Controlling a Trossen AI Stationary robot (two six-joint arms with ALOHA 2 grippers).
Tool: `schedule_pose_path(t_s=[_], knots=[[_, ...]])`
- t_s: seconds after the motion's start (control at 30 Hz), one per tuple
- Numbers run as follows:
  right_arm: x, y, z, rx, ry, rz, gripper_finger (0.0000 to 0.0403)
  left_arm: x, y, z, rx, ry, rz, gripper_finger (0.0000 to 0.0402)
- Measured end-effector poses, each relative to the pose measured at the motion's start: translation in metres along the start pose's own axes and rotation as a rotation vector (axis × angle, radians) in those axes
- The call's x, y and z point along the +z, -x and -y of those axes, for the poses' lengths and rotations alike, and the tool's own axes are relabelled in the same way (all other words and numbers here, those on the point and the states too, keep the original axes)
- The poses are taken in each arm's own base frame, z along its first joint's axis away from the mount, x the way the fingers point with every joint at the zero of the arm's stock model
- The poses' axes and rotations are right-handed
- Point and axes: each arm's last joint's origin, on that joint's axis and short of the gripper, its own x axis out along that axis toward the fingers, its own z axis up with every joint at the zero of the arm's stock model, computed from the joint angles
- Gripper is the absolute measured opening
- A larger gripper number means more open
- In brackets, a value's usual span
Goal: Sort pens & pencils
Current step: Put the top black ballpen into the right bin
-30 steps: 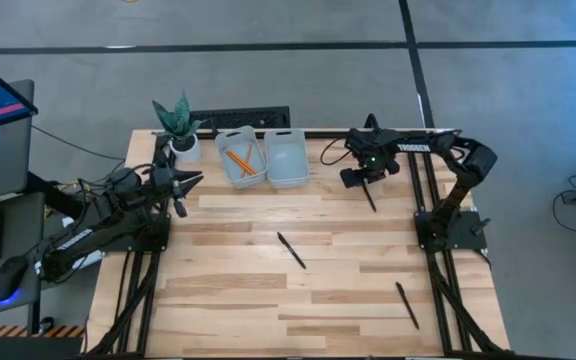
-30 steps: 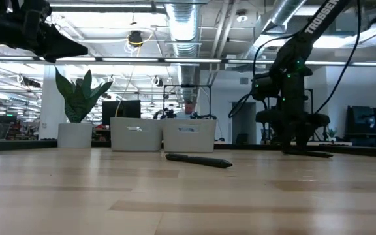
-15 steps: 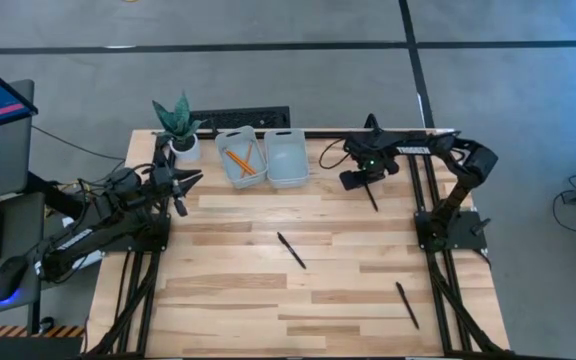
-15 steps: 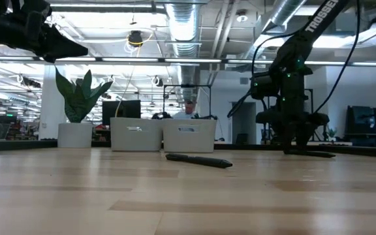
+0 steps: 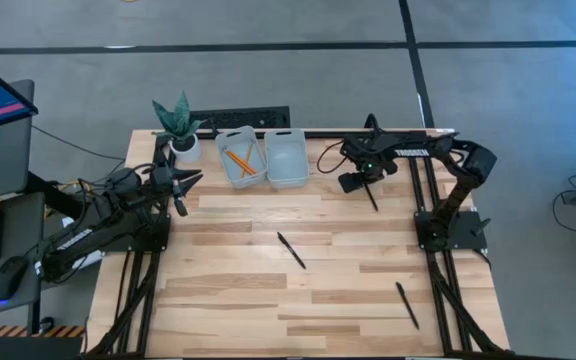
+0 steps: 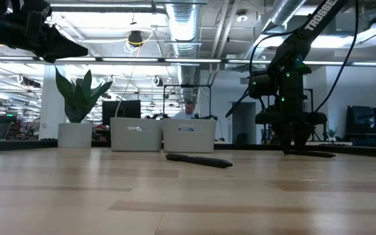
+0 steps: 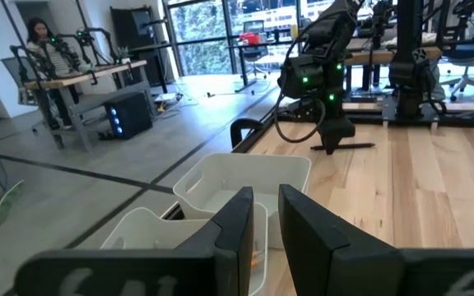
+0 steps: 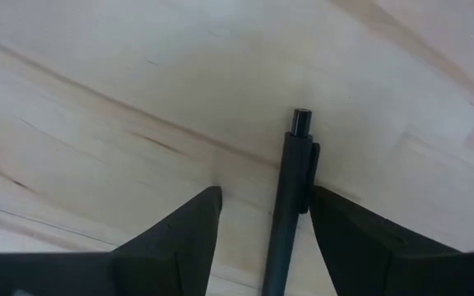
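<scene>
Down low, the right tool (image 5: 367,188) sat at the counter's (image 5: 228,290) far right side, its two fingers (image 8: 189,228) spread apart and planted on the wood. A pen (image 8: 287,215) lay between them, close against one finger and apart from the other; the tool stood open around it, not yet gripping. From above, that pen (image 5: 370,196) poked out from under the tool toward the near edge.

Two more pens lay loose: one (image 5: 291,250) near the middle of the counter, another (image 5: 407,305) well apart, by the near right corner. The level view showed the middle pen (image 6: 198,160) flat on the wood, with the right arm behind it.

The pencils (image 5: 240,162) were in the left bin (image 5: 238,158) at the far edge, and the right bin (image 5: 286,157) stood just beside it. A potted plant (image 5: 178,125) stood in the far left corner.

The left tool (image 5: 182,191) hung above the left side of the counter, fingers (image 7: 233,215) nearly together, holding nothing.
</scene>
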Motion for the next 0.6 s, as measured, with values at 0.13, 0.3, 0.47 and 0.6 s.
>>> schedule_pose_path(t_s=[0.13, 0.3, 0.47, 0.6], knots=[[-0.0001, 0.0, -0.0001, 0.001, -0.004, -0.001, 0.0204, -0.0003, 0.0, 0.0001, -0.001, 0.0, -0.003, 0.0052], [-0.0003, -0.0004, -0.0004, 0.006, -0.014, -0.005, 0.016, -0.0003, 0.0, 0.0001, -0.001, 0.0, -0.003, 0.0052], [-0.0001, -0.0004, -0.0009, 0.012, -0.015, -0.005, 0.0108, -0.0003, 0.0, 0.0001, -0.001, 0.0, -0.003, 0.0052], [0.0004, -0.0004, -0.0013, 0.017, -0.01, 0.001, 0.0083, -0.0003, 0.0, 0.0001, -0.001, 0.0, -0.003, 0.0052]])
